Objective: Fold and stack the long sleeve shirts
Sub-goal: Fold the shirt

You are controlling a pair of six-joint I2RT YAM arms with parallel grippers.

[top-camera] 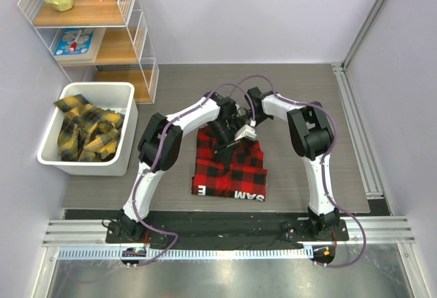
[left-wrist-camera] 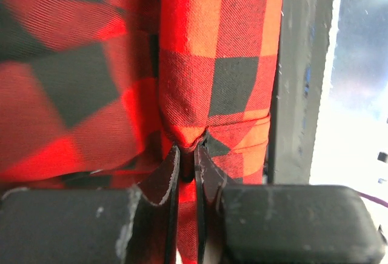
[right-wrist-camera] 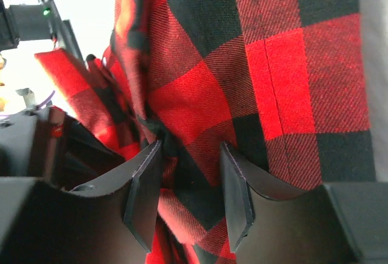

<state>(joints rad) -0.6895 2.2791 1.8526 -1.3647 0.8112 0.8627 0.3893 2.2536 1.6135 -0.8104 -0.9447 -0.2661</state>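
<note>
one pinch, left hand (left-wrist-camera: 188,152), on white-lettered red-and-black checked shirt (top-camera: 232,171)

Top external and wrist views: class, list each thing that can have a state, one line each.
red-and-black shirt, partly folded, far edge gripped by the left pincer
left pincer, shut on the red-and-black shirt
right pincer, part open around the red-and-black shirt
yellow-and-black shirts, heaped unfolded in the white bin
</note>
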